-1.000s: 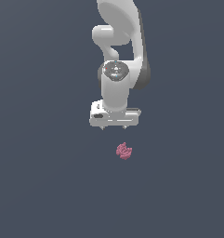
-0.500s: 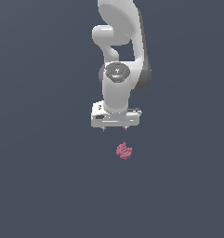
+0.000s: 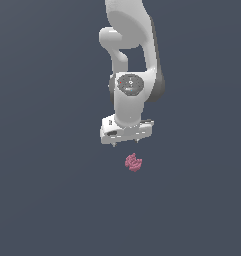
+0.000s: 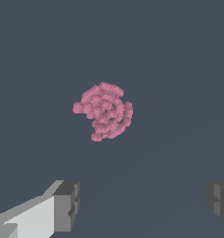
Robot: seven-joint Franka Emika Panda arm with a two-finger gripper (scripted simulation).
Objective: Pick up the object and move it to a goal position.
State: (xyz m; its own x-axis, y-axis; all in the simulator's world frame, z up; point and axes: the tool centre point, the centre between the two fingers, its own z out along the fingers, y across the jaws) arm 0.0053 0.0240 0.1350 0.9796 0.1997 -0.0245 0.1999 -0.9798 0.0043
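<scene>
Tool (image 3: 128, 144) spread wide, above object (image 3: 134, 162) — apart

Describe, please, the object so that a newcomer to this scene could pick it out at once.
Find the white arm reaching down over the plain dark grey floor. Just below its open gripper, apart from it, lies the object: a small pinkish-red knobbly clump, the only coloured thing in the scene.

The gripper (image 3: 127, 143) is hanging above the floor (image 3: 42, 190), jaws spread wide, with the object (image 3: 134, 162) lying just below it and slightly toward the exterior view's right, apart from both fingers (image 4: 67, 204) in the wrist view.
</scene>
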